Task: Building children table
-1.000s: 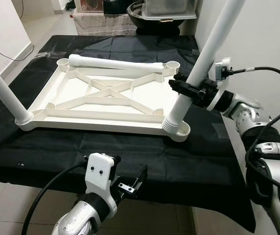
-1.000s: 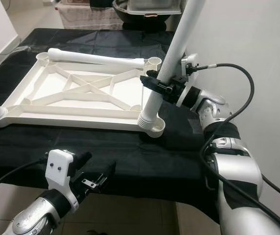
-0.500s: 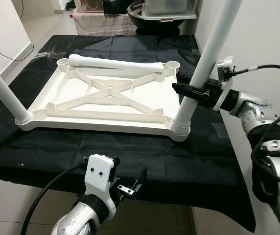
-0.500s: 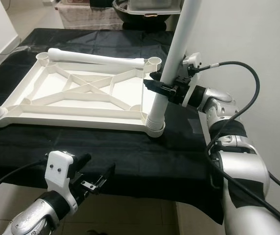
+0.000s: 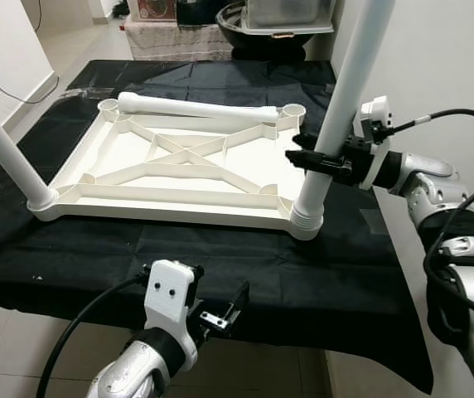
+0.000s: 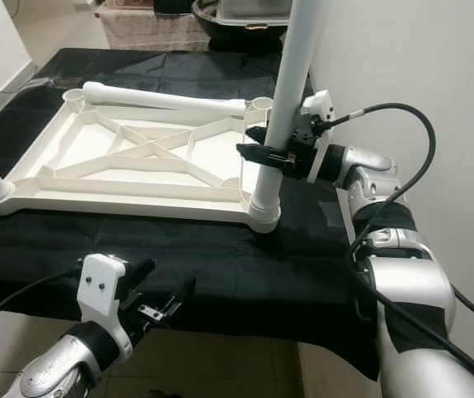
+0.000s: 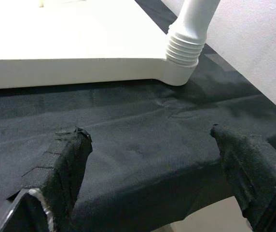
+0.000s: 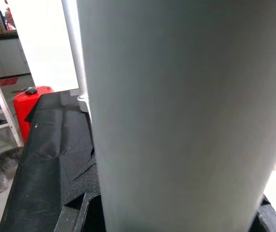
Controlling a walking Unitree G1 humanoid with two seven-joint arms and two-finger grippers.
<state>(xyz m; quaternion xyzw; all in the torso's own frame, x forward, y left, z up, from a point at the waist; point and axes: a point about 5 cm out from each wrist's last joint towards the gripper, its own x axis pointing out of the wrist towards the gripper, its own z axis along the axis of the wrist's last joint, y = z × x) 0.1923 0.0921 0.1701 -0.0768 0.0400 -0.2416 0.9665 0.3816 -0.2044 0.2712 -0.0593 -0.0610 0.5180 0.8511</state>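
A white table top (image 5: 179, 166) lies upside down on the black cloth (image 5: 220, 249). One white leg (image 5: 345, 91) stands almost upright in the near right corner socket (image 5: 306, 222), and my right gripper (image 5: 316, 162) is shut on it just above its ribbed base. This leg (image 8: 186, 121) looms close in the right wrist view. Another leg (image 5: 5, 153) stands in the near left corner. A third leg (image 5: 195, 108) lies loose across the far edge of the top. My left gripper (image 5: 220, 311) hovers open and empty below the table's near edge, its fingers (image 7: 63, 159) apart over the cloth.
A white wall (image 5: 444, 66) runs close along the right side of the table. A dark basin with a clear tub (image 5: 278, 25) stands beyond the far end. A red container (image 8: 29, 104) and a stepladder (image 8: 3, 116) stand on the floor past the table.
The leg in my right gripper has swung from tilted to nearly upright, and its ribbed base has dropped lower into the corner socket. My left arm has stayed put.
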